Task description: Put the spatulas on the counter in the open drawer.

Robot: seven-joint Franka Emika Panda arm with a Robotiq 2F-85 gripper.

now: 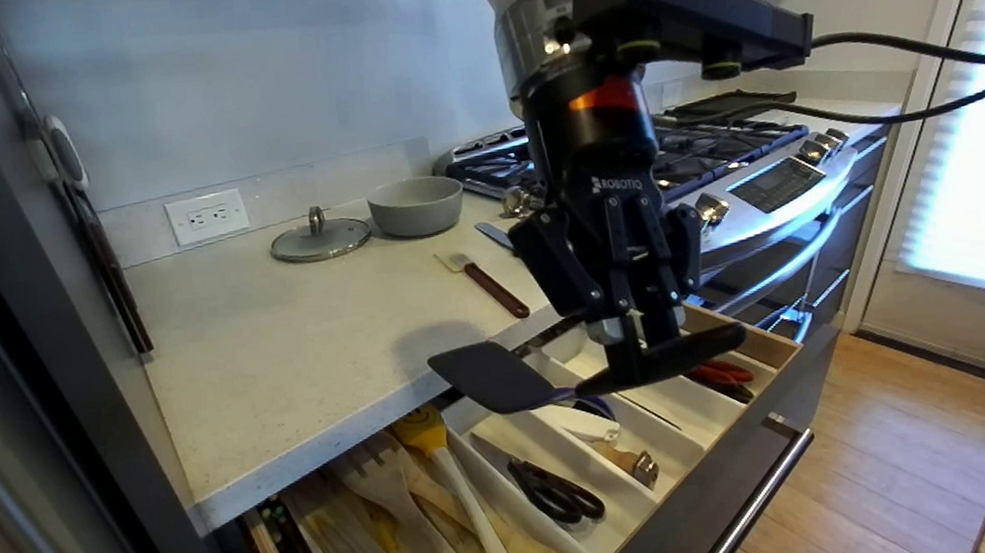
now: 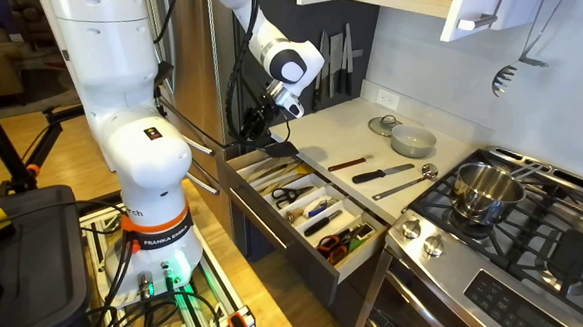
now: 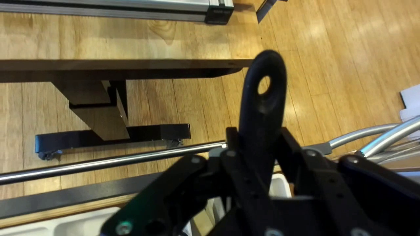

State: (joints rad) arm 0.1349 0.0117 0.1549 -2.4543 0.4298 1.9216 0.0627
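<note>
The black spatula (image 1: 498,379) hangs above the open drawer (image 2: 308,260), the jaws clamped on its handle and its blade close to the front edge of the table (image 1: 278,368). To seat it well, the blade should first come clear of that edge, then descend level, handle end inside, before release. From where I stand, the part holding the wooden fork (image 1: 391,486), toward the corner by the dark panel (image 1: 85,402), looks widest. A brown-handled spatula (image 1: 496,292) lies near the front edge, presumably next.
</note>
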